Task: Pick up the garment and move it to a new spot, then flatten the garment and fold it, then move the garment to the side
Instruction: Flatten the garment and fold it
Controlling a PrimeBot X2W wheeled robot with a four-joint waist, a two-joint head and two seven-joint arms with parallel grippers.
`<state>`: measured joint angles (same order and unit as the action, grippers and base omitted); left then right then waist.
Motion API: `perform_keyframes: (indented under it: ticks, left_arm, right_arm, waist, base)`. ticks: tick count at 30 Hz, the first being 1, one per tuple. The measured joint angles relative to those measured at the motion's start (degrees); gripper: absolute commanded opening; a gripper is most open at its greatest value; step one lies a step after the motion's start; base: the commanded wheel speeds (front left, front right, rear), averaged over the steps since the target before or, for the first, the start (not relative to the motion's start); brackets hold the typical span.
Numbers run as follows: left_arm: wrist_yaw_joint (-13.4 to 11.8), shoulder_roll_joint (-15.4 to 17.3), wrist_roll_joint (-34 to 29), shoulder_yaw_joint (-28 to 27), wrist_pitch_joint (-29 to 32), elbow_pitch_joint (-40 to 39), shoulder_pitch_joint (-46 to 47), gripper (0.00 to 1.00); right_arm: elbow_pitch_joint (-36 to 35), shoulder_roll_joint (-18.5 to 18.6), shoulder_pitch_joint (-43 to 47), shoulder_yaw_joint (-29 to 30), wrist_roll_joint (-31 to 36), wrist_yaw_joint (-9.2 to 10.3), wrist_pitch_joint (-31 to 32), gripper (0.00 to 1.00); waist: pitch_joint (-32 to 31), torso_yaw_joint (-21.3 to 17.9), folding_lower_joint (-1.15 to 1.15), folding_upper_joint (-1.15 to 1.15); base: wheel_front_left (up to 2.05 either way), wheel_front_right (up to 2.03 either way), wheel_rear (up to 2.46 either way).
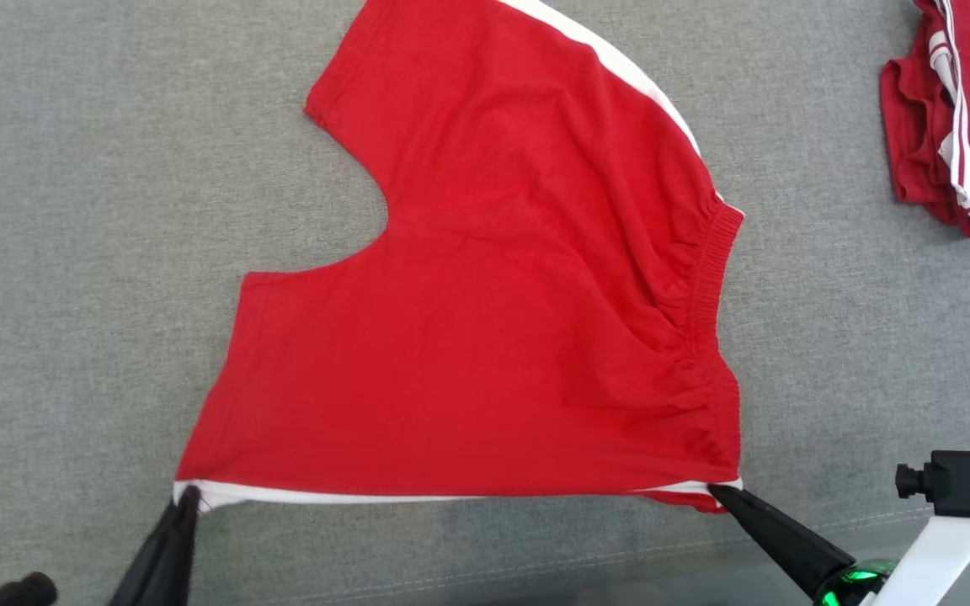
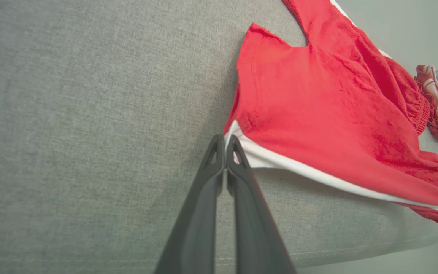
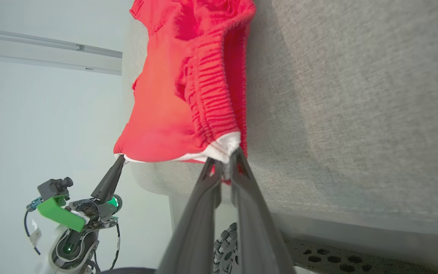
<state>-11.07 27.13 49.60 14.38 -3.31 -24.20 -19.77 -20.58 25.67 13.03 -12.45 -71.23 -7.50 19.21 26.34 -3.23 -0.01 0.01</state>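
Grey woven upholstered surface carries everything we see. Across its middle, reaching down to its near edge, red jersey shorts with white side stripes and a gathered elastic waistband lie spread, mostly flat, with some puckers by the waistband. A darker red striped garment sits folded at the far right corner, well apart. Our left gripper is clamped on the near leg-hem corner and our right gripper is pinched onto the near waistband corner, the white stripe taut between them. We judge the relocation done and flattening nearly finished; folding and moving the shorts aside remain.
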Motion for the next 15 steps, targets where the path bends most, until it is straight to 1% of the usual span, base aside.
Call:
perform_keyframes:
  ticks: [2, 3, 4, 7, 10, 13, 15]
  left_arm:
    - [-1.3, 2.4, -0.2, -2.0, 1.3, -3.5, -0.4, 0.00]
    - [-2.4, 5.4, -1.0, -4.2, 3.2, -5.9, -0.3, 0.00]
    - [-2.8, 7.3, -1.5, -5.2, 4.5, -6.9, 0.1, 0.00]
    - [-3.8, 12.4, -1.8, -9.2, 9.1, -10.2, 3.9, 0.00]
    - [-5.2, 17.6, 0.1, -13.4, 14.8, -12.8, 8.0, 0.00]
    - [-5.5, 22.2, 2.6, -16.1, 20.7, -15.1, 12.8, 0.00]
    - [-5.6, 26.1, 3.6, -17.9, 24.4, -15.3, 17.1, 0.00]
  right_arm:
    - [-2.2, -0.3, 0.3, -1.3, -0.9, 0.01, -1.0, 0.00]
    - [-3.0, -0.6, -1.0, -3.3, -0.8, 0.01, -1.7, 0.00]
    - [-3.1, -0.7, -2.2, -4.2, -0.8, 0.02, -1.9, 0.00]
    - [-3.2, -1.4, -6.4, -7.8, -0.4, 0.01, -2.4, 0.00]
    - [-2.7, -2.7, -12.0, -11.4, 0.0, 0.02, -3.1, 0.00]
    - [-1.5, -4.3, -17.2, -13.2, 0.1, 0.02, -5.2, 0.00]
    - [-0.5, -5.3, -20.0, -14.1, -0.3, 0.02, -6.8, 0.00]
  waist:
    - [0.8, -0.5, 0.00, 0.00]
    - [1.5, -1.4, 0.00, 0.00]
    - [1.8, -1.9, 0.00, 0.00]
    - [2.6, -3.7, 0.00, 0.00]
    - [3.4, -5.8, 0.00, 0.00]
    - [4.2, -8.4, 0.00, 0.00]
    - [4.7, -10.1, 0.00, 0.00]
  base:
    - [0.00, 0.00, 0.00]
    - [0.00, 0.00, 0.00]
    - [0.00, 0.00, 0.00]
    - [0.00, 0.00, 0.00]
    - [0.00, 0.00, 0.00]
    - [0.00, 0.00, 0.00]
    - [0.00, 0.00, 0.00]
